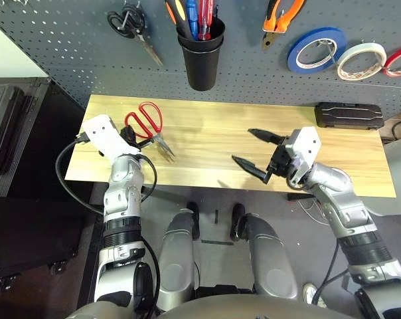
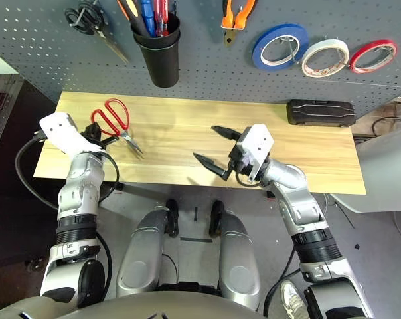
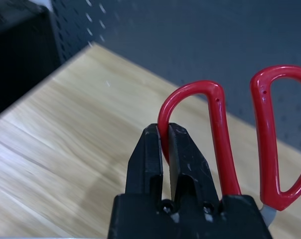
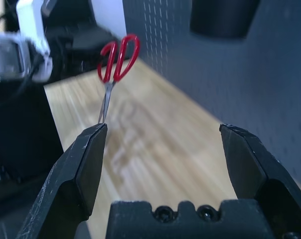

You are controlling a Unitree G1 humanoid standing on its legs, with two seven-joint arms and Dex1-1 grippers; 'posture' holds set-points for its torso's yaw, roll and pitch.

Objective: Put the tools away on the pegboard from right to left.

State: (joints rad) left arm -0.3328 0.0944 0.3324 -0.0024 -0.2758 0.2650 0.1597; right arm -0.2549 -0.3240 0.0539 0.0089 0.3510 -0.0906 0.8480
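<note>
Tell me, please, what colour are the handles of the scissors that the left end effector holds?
Red. The scissors handles show best in the left wrist view.

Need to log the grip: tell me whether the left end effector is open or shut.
Shut. The left end effector is clamped on one handle loop of the red-handled scissors, which hang blades-down above the table.

A light wooden tabletop (image 1: 207, 143) stands below a dark grey perforated pegboard (image 1: 68, 46). Near the tabletop's left edge, the left gripper (image 1: 131, 137) pinches red-handled scissors (image 1: 149, 126), blades pointing toward the front edge. The right gripper (image 1: 259, 154) hovers spread wide near the front edge. A black case (image 1: 348, 115) lies at the back right corner.
</note>
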